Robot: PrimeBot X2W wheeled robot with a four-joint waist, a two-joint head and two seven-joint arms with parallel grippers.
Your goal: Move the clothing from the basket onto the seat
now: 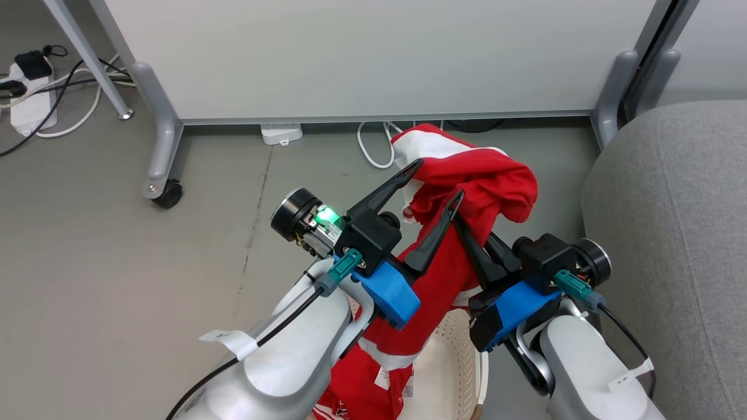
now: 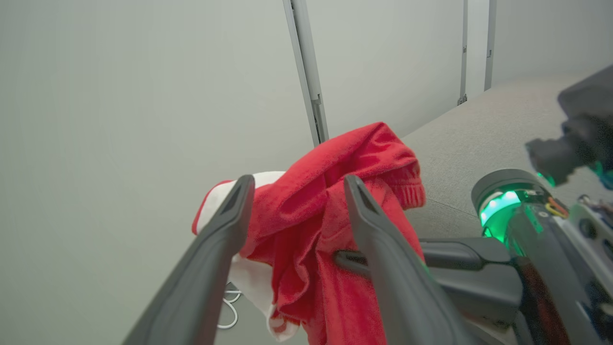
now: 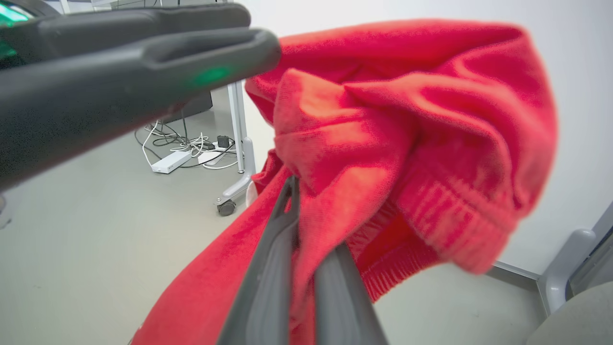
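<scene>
The clothing (image 1: 490, 175), a red garment with white trim, hangs in the air above the basket (image 1: 461, 356), bunched at the top and trailing down into it. The right gripper (image 1: 467, 230) has its fingers pressed together on the cloth just below the bunch. The left gripper (image 1: 436, 179) stands wide apart, one finger on each side of the fabric and pinching nothing. The seat (image 1: 671, 233) lies to the robot's right, near the basket but not touching the cloth.

The step in hand looks like a one-handed carry to the seat. To do it well, the left gripper should draw back clear first, so neither finger snags a fold. The right should then lift until the tail clears the basket rim before swinging right, and open only once the bulk lies over the cushion.

The garment's long axis runs near vertical, from the bunch down into the basket. The ribbed hem flops towards the seat, and the white trim faces the panel (image 1: 373, 58). I cannot tell whether the red in the basket is its tail or a second piece.
</scene>
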